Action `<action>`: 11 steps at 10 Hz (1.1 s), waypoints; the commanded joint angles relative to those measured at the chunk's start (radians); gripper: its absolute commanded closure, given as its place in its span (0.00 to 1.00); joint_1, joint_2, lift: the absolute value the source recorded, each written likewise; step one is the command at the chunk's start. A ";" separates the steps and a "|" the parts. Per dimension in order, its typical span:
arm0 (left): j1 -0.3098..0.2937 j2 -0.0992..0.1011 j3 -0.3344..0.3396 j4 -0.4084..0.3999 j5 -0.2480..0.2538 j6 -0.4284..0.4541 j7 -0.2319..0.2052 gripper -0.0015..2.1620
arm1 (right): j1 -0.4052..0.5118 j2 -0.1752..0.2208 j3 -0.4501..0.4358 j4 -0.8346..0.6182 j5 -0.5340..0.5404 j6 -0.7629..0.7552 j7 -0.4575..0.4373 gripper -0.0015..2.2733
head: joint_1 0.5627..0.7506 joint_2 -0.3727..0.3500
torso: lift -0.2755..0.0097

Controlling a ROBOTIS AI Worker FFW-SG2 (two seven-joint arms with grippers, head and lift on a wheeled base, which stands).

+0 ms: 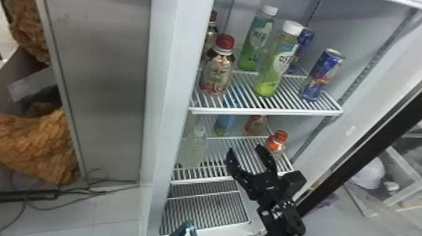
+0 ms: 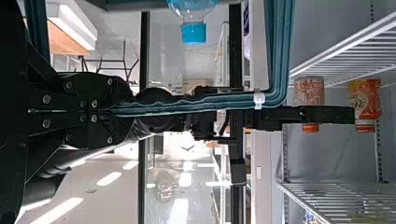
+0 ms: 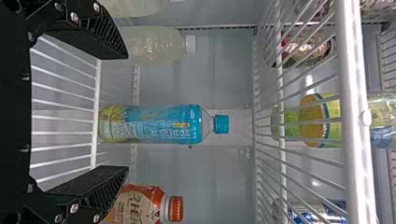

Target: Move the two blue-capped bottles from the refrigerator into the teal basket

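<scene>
My right gripper (image 1: 245, 150) stands open at the front of the lower refrigerator shelf. Behind it, a blue bottle (image 1: 224, 123) stands deeper on that shelf. In the right wrist view, the blue-capped bottle (image 3: 163, 126) is upright, straight beyond the open right gripper (image 3: 127, 112), untouched. The teal basket (image 1: 186, 228) shows at the head view's bottom edge. My left gripper (image 2: 112, 109) is shut on nothing, beside the basket's teal handle (image 2: 187, 108) in the left wrist view. Another blue-capped bottle (image 2: 193, 32) is upright beyond the handle, at the basket; its lower part is cut off.
A red-capped bottle (image 1: 276, 144) stands right of the right gripper, a pale bottle (image 1: 193, 149) left of it. Above are the upper shelf's front edge (image 1: 267, 111), bottles and cans. A refrigerator side wall (image 1: 171, 94) bounds the left.
</scene>
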 commanded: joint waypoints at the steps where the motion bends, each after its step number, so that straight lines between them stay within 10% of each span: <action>1: -0.002 0.000 -0.002 0.000 0.000 0.001 0.000 0.53 | -0.045 -0.008 0.020 0.043 0.002 -0.002 -0.008 0.07 | 0.70 0.03 | 0.47; 11: -0.007 0.002 -0.005 0.000 0.008 0.003 0.000 0.53 | -0.241 -0.038 0.112 0.212 0.049 -0.015 -0.192 0.03 | 0.70 0.03 | 0.47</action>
